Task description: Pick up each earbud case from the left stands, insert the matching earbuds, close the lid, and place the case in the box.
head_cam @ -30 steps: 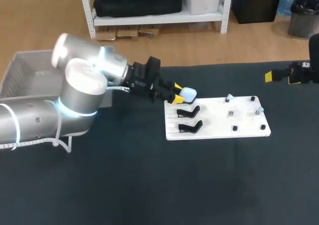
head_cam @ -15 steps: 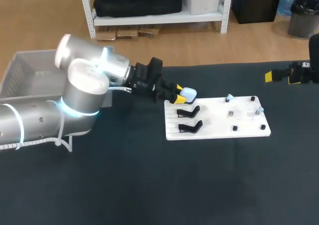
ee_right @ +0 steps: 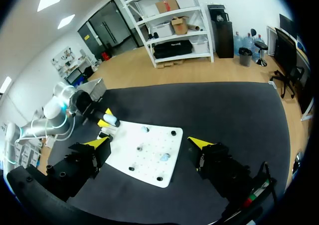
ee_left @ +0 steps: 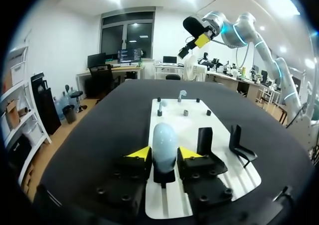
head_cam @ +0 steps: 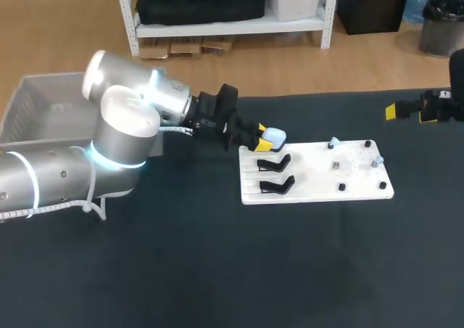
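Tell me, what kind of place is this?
Probably a robotics lab or test bench: the left gripper holds an earbud case at a white board of stands and pegs, on a black table.

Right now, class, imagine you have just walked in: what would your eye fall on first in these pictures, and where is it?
First, the big silver left arm coming in over the dark table, its left gripper shut on a pale blue earbud case at the left end of the white board. Beside the case stand two empty black stands. The right gripper hangs open, raised over the table's right side, away from the board.
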Controlling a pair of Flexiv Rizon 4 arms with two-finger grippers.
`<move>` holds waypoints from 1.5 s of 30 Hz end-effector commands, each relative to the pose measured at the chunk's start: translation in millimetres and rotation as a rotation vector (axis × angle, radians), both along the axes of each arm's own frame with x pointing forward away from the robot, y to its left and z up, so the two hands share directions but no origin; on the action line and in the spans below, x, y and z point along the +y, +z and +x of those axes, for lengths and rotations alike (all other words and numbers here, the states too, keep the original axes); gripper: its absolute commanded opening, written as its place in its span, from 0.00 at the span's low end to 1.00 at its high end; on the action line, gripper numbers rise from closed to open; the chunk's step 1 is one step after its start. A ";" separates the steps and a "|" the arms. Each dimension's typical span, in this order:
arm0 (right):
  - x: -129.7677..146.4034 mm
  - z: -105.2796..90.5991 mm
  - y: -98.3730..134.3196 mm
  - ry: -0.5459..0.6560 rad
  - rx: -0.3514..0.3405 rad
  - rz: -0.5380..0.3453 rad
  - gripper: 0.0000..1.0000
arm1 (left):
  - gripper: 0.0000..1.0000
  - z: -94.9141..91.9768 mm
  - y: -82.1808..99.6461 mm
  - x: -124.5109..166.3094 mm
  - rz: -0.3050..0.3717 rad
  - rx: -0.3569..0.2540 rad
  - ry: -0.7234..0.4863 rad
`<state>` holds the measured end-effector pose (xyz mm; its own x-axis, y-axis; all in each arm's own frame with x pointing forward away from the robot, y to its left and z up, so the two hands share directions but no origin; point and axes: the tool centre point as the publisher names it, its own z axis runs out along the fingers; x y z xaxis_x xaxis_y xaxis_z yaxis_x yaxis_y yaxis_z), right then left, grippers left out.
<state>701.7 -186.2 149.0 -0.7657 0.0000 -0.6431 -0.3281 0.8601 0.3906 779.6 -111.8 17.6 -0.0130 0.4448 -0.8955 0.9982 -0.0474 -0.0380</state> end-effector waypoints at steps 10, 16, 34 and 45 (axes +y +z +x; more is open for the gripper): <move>0.0 -0.2 0.2 0.000 0.001 -0.002 1.00 | 0.00 -1.5 13.1 7.2 -0.037 -0.019 -0.005; 0.0 -0.2 0.2 0.000 0.001 -0.002 1.00 | 0.00 -17.9 47.5 14.5 -0.121 -0.032 -0.019; 0.0 -0.2 0.2 0.000 0.001 -0.002 1.00 | 0.00 -48.6 99.1 11.2 -0.261 -0.066 -0.045; 0.0 -0.2 0.2 0.000 0.001 -0.002 1.00 | 0.00 -48.6 99.1 11.2 -0.261 -0.066 -0.045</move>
